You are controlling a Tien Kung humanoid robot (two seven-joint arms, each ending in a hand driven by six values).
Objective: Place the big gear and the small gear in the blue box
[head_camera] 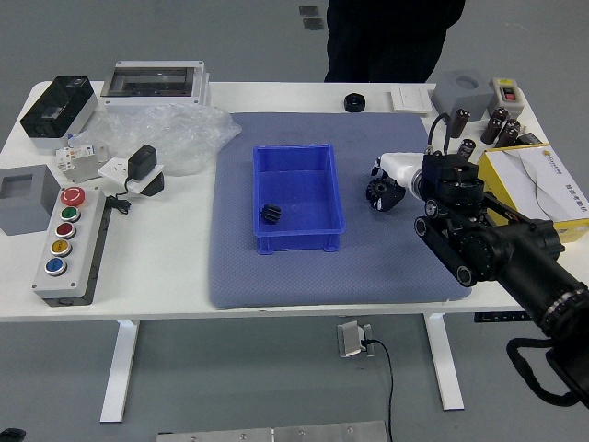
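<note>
The right hand hides part of the big gear from us, and where the two dark surfaces meet we cannot tell one outline from the other. Inside the blue box, the small gear's teeth are too small for us to count. The picture's top cuts the person off above the legs, while its right edge crops the right arm and the yellow box. The print on the white sheet is too small for us to read.
</note>
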